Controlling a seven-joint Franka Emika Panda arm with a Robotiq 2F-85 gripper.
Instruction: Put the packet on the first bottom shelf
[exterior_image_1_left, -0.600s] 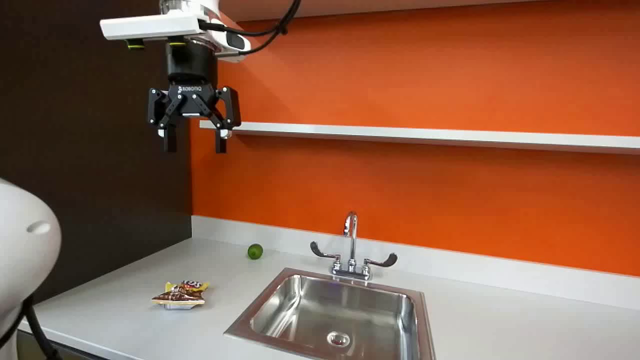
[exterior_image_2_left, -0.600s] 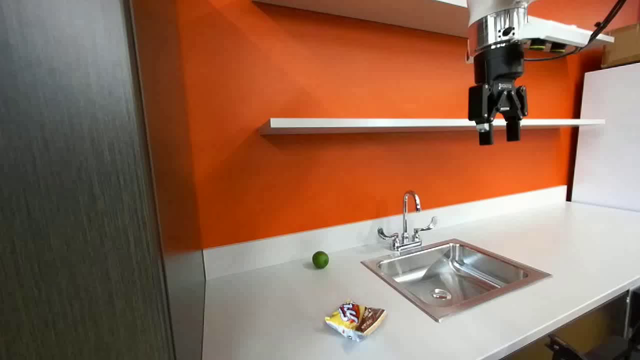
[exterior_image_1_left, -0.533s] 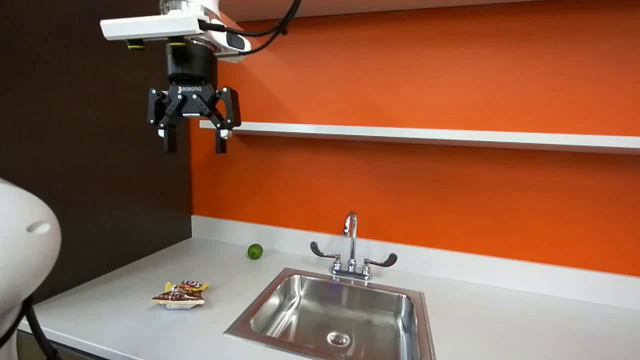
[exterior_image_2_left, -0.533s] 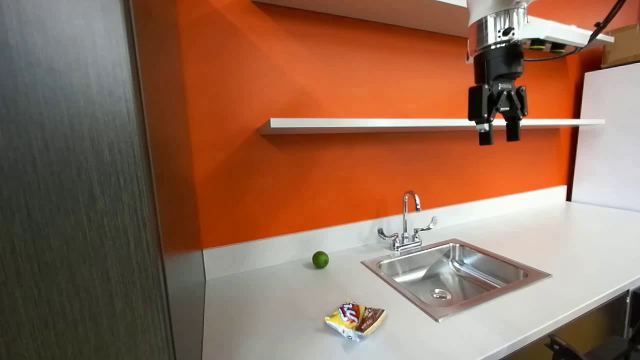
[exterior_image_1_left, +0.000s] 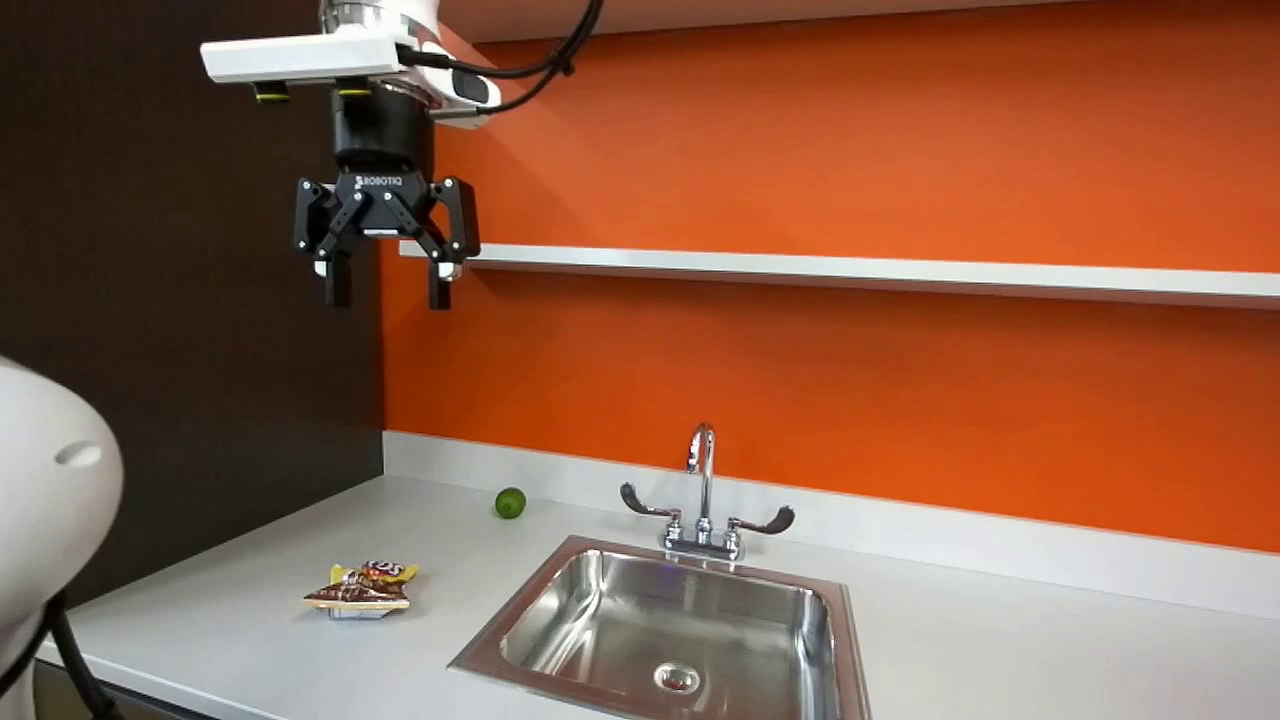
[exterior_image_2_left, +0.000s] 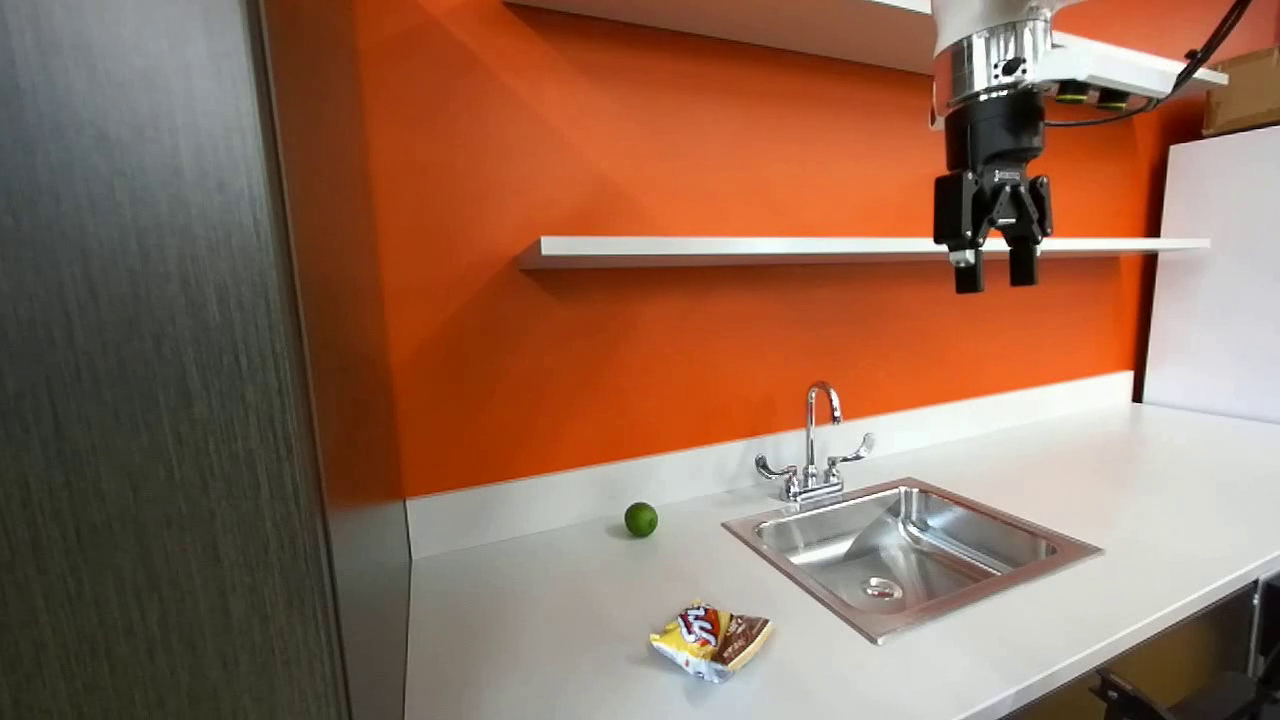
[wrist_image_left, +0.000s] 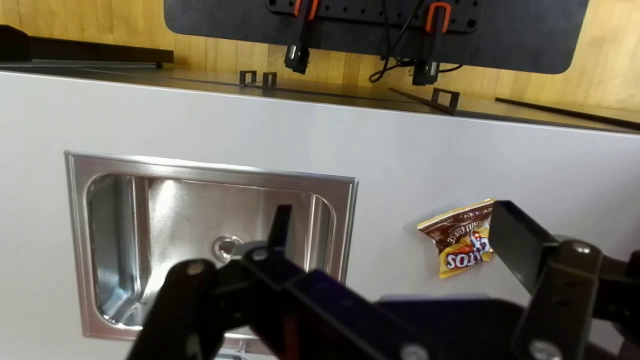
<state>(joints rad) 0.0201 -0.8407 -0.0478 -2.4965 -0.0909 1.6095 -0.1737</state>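
Note:
The packet (exterior_image_1_left: 362, 590) is a small crinkly snack bag in yellow and brown with red and white marks. It lies on the white countertop between the dark side wall and the sink, and also shows in an exterior view (exterior_image_2_left: 712, 642). In the wrist view the packet (wrist_image_left: 459, 239) is partly covered by one finger. My gripper (exterior_image_1_left: 389, 290) is open and empty, high above the counter. In an exterior view the gripper (exterior_image_2_left: 996, 277) hangs in front of the shelf's height. The long thin white shelf (exterior_image_1_left: 850, 268) runs along the orange wall, also seen in an exterior view (exterior_image_2_left: 740, 246).
A metal sink (exterior_image_1_left: 560, 590) with a faucet (exterior_image_1_left: 704, 490) is set in the counter. A green ball (exterior_image_2_left: 641, 519) lies near the backsplash. A higher shelf (exterior_image_2_left: 760, 25) is above. A dark panel (exterior_image_1_left: 200, 300) bounds one side; a white cabinet (exterior_image_2_left: 1215, 270) stands at the far end.
My gripper has moved down very slightly and stays open. The packet and the other things have not moved.

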